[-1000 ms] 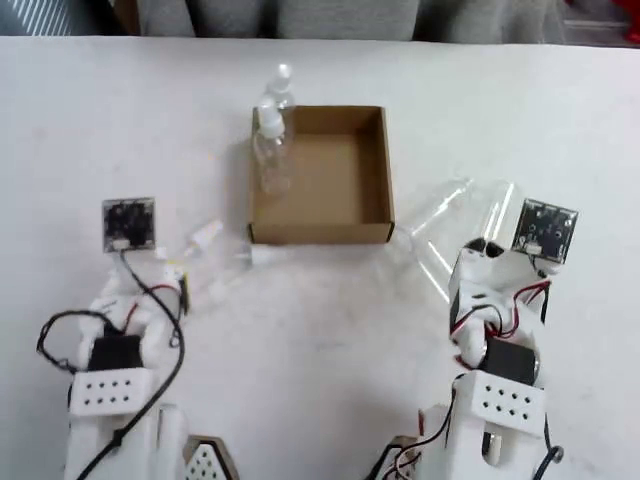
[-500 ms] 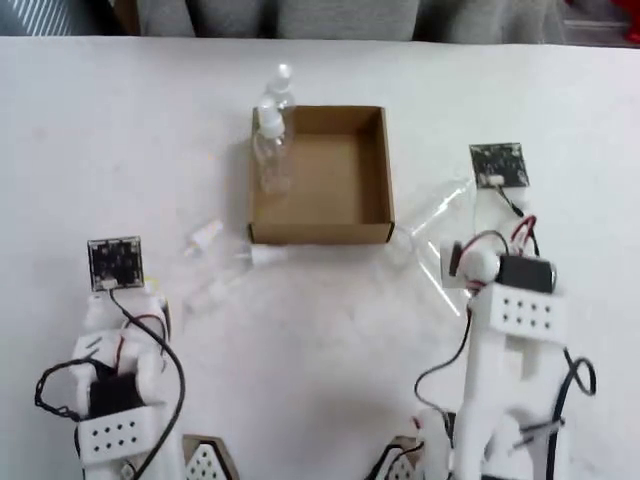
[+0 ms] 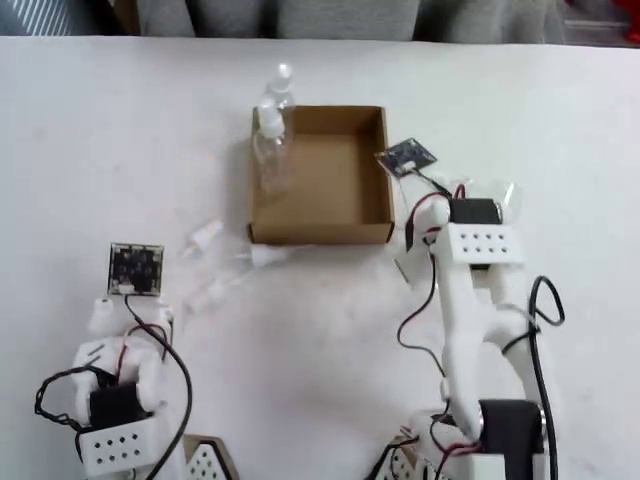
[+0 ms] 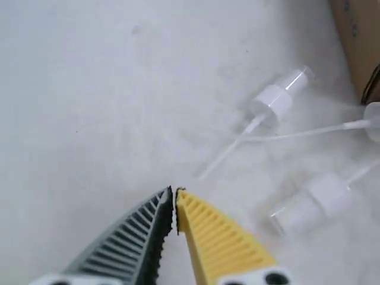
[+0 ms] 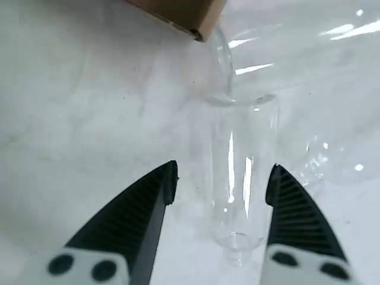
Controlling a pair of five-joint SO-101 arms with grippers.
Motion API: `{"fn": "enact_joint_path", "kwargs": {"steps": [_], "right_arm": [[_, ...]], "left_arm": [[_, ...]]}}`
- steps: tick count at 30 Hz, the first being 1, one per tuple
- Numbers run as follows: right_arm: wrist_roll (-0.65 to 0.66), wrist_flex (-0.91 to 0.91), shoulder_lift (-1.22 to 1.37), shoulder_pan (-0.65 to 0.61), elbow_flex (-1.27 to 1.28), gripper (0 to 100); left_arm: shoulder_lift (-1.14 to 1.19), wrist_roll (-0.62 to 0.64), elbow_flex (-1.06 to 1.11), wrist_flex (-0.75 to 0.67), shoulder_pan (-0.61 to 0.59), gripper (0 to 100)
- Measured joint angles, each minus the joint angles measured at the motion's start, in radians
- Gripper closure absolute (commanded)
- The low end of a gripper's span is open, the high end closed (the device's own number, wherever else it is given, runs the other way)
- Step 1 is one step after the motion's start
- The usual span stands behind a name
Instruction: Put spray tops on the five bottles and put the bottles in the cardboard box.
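Note:
The cardboard box [image 3: 335, 175] sits mid-table. A clear bottle with a spray top [image 3: 270, 150] stands inside against its left wall, and another topped bottle [image 3: 282, 85] stands in the box's back left corner. Loose spray tops [image 3: 205, 236] [image 3: 265, 255] [image 3: 210, 292] lie left of the box's front. My left gripper [image 4: 174, 195] is shut and empty above the table, short of a spray top [image 4: 276, 100]. My right gripper [image 5: 221, 177] is open, its jaws either side of a lying clear bottle [image 5: 240, 172] without a top, beside the box corner [image 5: 184, 12].
More clear bottles [image 3: 503, 194] lie right of the box, partly under the right arm [image 3: 475, 242]. The left arm [image 3: 120, 400] stands near the table's front edge. Bare white table lies in front of the box.
The right arm swung forward from the front edge to beside the box's right wall, over the lying bottles. The left arm drew back toward the front edge.

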Motion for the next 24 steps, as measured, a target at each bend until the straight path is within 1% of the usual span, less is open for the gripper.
{"fn": "enact_joint_path", "kwargs": {"steps": [12,14,17,18,24], "right_arm": [[0.144,-0.158,0.264,0.026,-0.02,78.1],[0.155,-0.166,0.282,0.028,-0.023,81.4],[0.161,-0.172,0.296,0.028,-0.025,91.8],[0.161,-0.172,0.308,0.029,-0.029,93.7],[0.164,-0.17,0.315,-0.021,-0.038,94.2]], "left_arm": [[0.0,-0.003,0.0,0.0,0.006,98],[0.0,-0.003,0.0,0.0,0.006,98],[0.0,-0.003,0.0,0.0,0.006,98],[0.0,-0.003,0.0,0.0,0.006,98],[0.0,-0.003,0.0,0.0,0.006,98]]}}
